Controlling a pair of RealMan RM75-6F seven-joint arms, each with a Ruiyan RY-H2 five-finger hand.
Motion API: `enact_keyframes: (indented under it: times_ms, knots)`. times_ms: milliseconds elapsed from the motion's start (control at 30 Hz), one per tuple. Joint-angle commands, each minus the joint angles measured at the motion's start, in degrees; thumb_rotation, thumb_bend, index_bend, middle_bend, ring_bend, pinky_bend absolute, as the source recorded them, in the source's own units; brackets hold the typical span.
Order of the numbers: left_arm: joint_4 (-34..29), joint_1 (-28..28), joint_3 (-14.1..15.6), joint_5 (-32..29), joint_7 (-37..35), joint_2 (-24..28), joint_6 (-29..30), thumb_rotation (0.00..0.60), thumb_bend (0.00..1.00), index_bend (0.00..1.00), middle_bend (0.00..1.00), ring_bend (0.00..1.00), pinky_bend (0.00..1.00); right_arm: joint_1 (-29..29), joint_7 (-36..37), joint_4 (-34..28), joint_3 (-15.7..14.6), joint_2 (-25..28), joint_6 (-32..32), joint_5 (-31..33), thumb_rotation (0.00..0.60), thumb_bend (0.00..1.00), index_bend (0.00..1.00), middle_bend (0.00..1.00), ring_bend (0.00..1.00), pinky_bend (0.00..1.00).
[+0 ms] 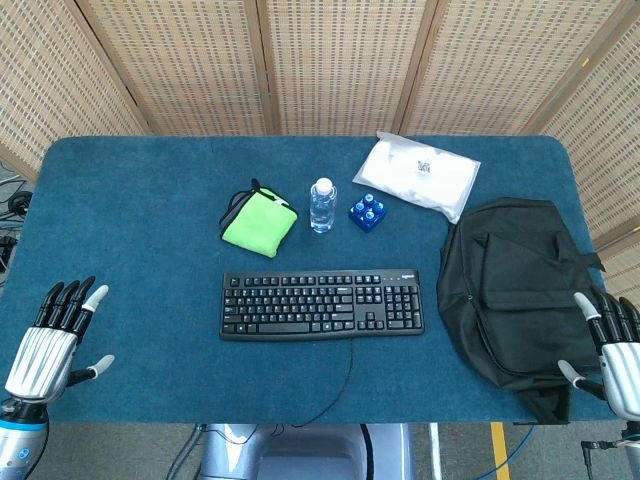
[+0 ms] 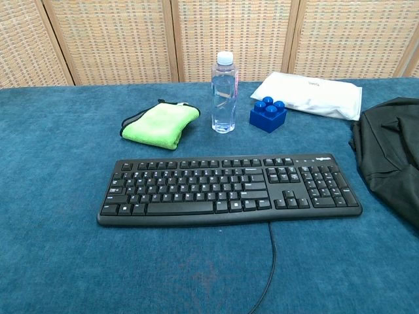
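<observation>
From my station I see both hands at the near edge of the table, and neither one holds anything. My right hand (image 1: 610,350) has its fingers spread apart, and it is at the near right part of the black backpack (image 1: 515,295) — the fingertips lie over the fabric, though I cannot tell if they really touch it. The backpack lies flat at the right side of the blue table (image 1: 150,250), its long axis running from the near edge away toward the white plastic package (image 1: 418,175). So the bag is mostly inward of the right hand and a little ahead.

My left hand (image 1: 50,345) is also spread and empty, at the near left corner, well apart from everything (the chest view shows no hand at all). The black keyboard (image 2: 229,190) lies crosswise between the two hands, its cable (image 2: 270,261) coming toward me. Behind it stand the green cloth (image 2: 160,124), the water bottle (image 2: 223,91) and the blue toy brick (image 2: 268,115) — the right hand is clearly the nearer one to the bag
</observation>
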Motion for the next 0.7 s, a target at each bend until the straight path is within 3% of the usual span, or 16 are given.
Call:
enact_keyframes:
  times_ms: [33,267,700]
  knots:
    - [-0.34,0.01,-0.18,-0.65,-0.46,0.23,-0.25,0.6,0.0,0.0,0.0,0.0,0.0,-0.12,0.02,-0.48,0.01,0.09,-0.27,0.26,0.6,0.21,0.0,0.0,0.0,0.03]
    - [-0.6,-0.06,-0.64,-1.29,-1.34,0.68,-0.26,0.6,0.0,0.0,0.0,0.0,0.0,0.12,-0.27,-2.87,0.52,1.86,-0.99,0.61,0.6,0.21,0.0,0.0,0.0,0.03]
    - [-0.6,-0.16,-1.13,-1.88,-0.6,0.42,-0.27,0.6,0.0,0.0,0.0,0.0,0.0,2.5,-7.56,-13.46,1.25,6.55,-5.93,1.72,0.6,0.21,0.0,0.0,0.0,0.03]
